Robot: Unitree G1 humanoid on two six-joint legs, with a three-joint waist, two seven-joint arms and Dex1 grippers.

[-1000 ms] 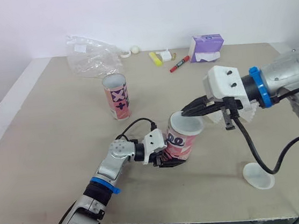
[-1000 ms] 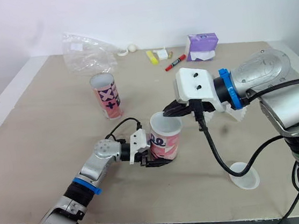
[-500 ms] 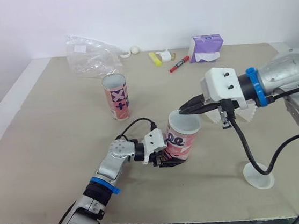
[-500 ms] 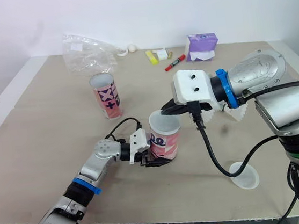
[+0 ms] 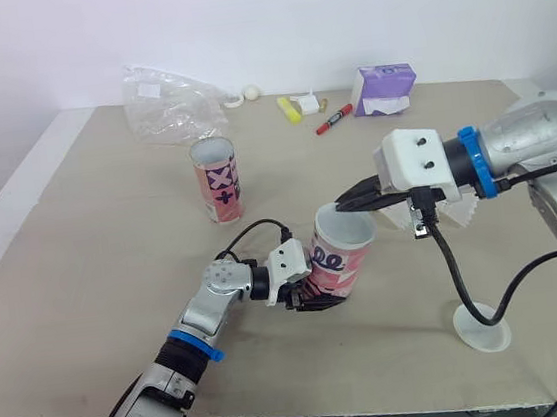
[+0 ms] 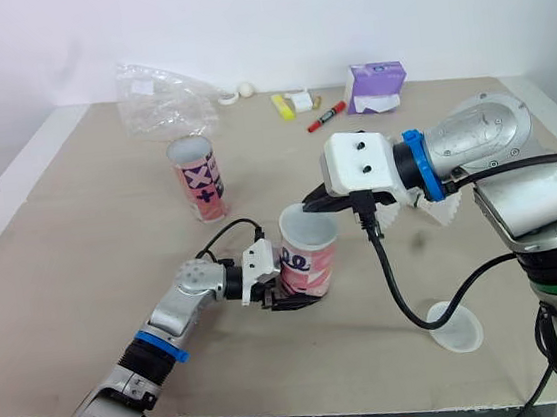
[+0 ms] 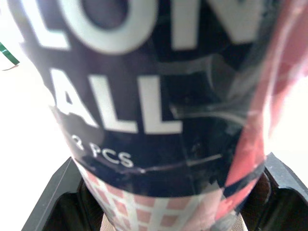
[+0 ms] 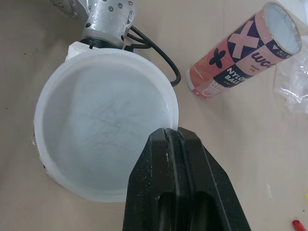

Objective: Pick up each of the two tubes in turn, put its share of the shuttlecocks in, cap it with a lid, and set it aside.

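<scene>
pink-and-navy printed near tube (image 5: 337, 265) at centre, tilted, mouth leaning up and to the right. white lid (image 8: 103, 139) over that mouth, unclear whether fully seated. far tube (image 5: 217, 180) of the same print upright at far left, well apart, top open. second lid (image 5: 481, 327) flat at near right. white feathered shuttlecocks (image 5: 463, 210) right of centre, partly hidden.
</scene>
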